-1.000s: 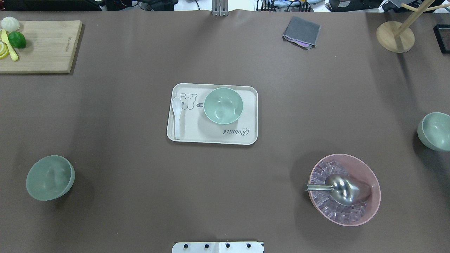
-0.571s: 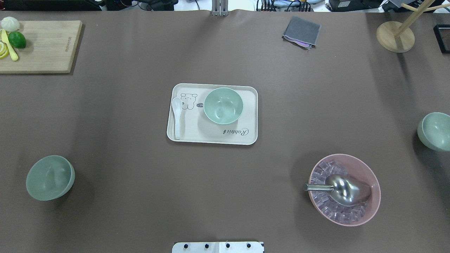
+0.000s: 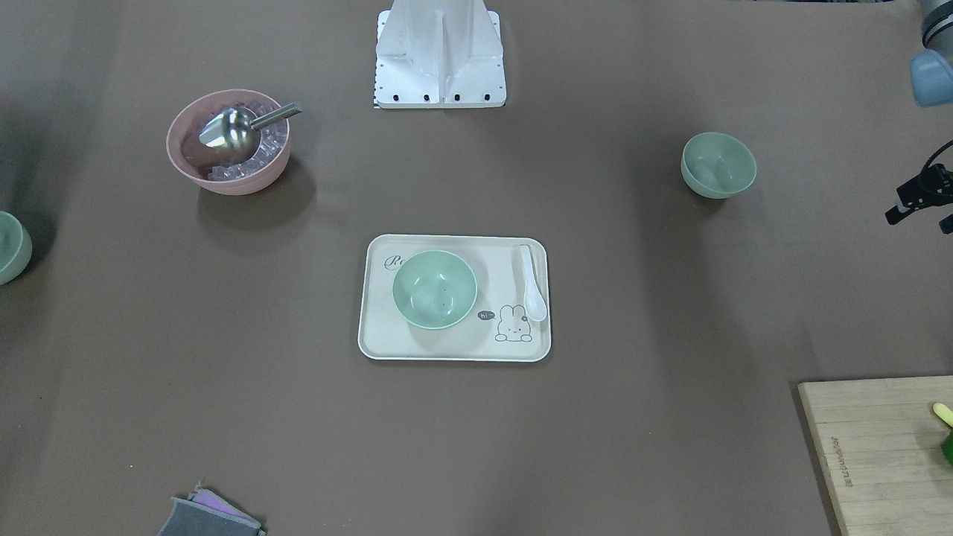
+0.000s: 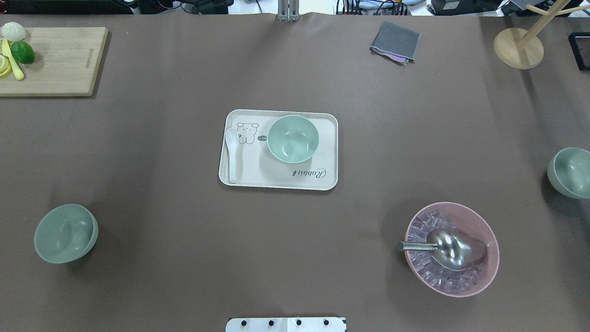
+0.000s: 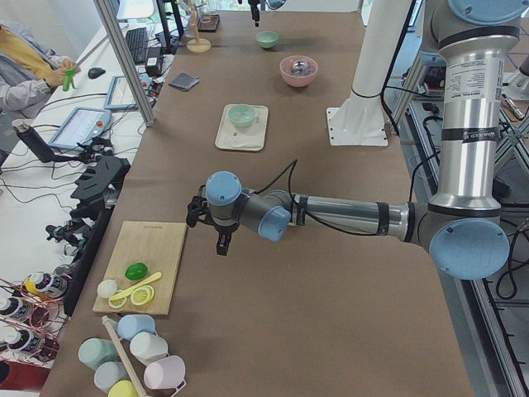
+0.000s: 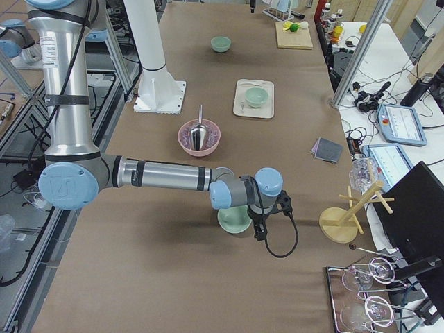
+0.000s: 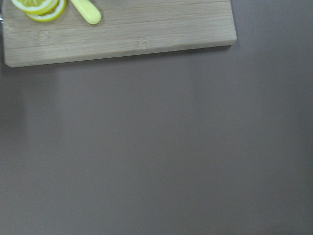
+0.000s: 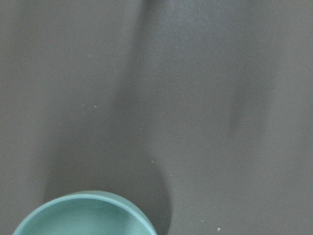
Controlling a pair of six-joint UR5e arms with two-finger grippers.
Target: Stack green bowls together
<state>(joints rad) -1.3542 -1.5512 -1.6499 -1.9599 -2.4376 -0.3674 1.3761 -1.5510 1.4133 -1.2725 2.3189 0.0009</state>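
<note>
Wide brown tabletop (image 4: 161,152). Left claw (image 5: 223,245) low beside cutting board (image 5: 149,265); right claw (image 6: 259,232) just beside right bowl (image 4: 570,173); both are released. Cream tray (image 4: 276,182) at centre, holding pale green middle bowl (image 4: 292,139); matching left bowl (image 4: 66,233) well apart. Likely light, stiff, slick: pinch over the rim. Printed on tray: "Rabbit", "hi".

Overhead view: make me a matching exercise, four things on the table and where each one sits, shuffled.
Things:
1. spoon
2. scoop
3. lime
4. grey cloth

Places:
A. in the pink bowl
B. on the tray
C. on the cutting board
D. straight on the table

Pairs: 1-B, 2-A, 3-C, 4-D.
</note>
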